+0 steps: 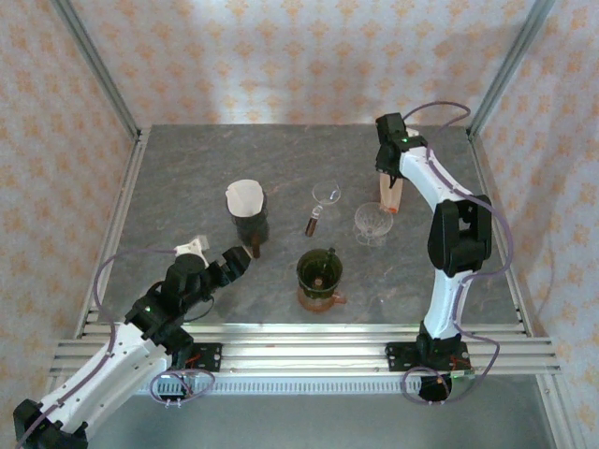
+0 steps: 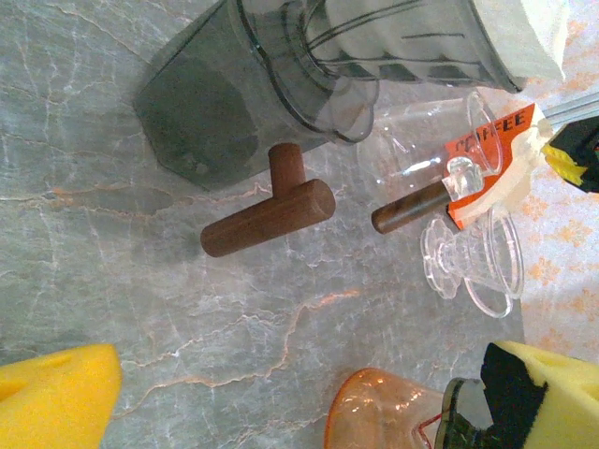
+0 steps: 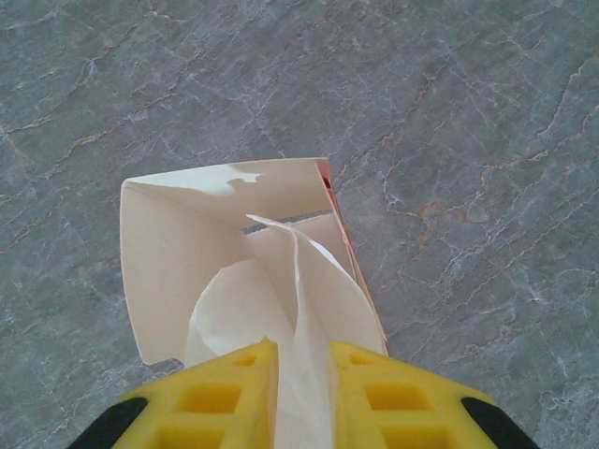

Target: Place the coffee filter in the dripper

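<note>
R claw [image 3: 302,354] nearly shut, yellow pads either side of white paper coffee filter [image 3: 234,299], which sticks up out of open cream carton [image 3: 178,224] at far-R of table. L claw [image 1: 236,262] fully open, holds nothing, hovers near-L beside smoky grey plastic dripper [image 1: 251,224] w/ wooden handle; white paper [image 1: 244,195] sits in its top. Green glass cup on amber base [image 1: 319,271] at centre. Clear glass dripper [image 1: 373,223] just beside carton. Grey marble tabletop [image 1: 187,178]; pale floral walls [image 1: 281,56].
</note>
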You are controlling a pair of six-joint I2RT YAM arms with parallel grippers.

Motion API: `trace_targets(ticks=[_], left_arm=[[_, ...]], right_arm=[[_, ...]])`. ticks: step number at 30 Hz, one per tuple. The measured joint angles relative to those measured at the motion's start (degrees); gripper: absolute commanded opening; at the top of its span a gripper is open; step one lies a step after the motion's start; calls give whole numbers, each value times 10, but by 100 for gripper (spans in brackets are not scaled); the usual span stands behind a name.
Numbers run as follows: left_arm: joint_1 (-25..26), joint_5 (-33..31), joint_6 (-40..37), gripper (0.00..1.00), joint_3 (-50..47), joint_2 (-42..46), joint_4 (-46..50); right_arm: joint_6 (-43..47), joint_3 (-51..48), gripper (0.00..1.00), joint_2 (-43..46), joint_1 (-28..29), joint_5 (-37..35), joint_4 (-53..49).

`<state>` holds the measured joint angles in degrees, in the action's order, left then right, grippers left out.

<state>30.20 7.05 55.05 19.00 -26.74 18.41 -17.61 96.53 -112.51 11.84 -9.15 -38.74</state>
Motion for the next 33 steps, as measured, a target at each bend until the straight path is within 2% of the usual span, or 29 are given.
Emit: trace_targets(ticks=[28, 31, 33], left_arm=[[-7, 6, 4, 100, -1, -6, -1], [-7, 9, 4, 100, -5, -6, -1], [-7, 11, 4, 99, -5, -6, -1]], right_arm=[[-4, 0, 16, -13, -4, 2, 0], [-4, 0, 10, -13, -4, 2, 0], [-4, 0, 0, -13, -4, 2, 1]])
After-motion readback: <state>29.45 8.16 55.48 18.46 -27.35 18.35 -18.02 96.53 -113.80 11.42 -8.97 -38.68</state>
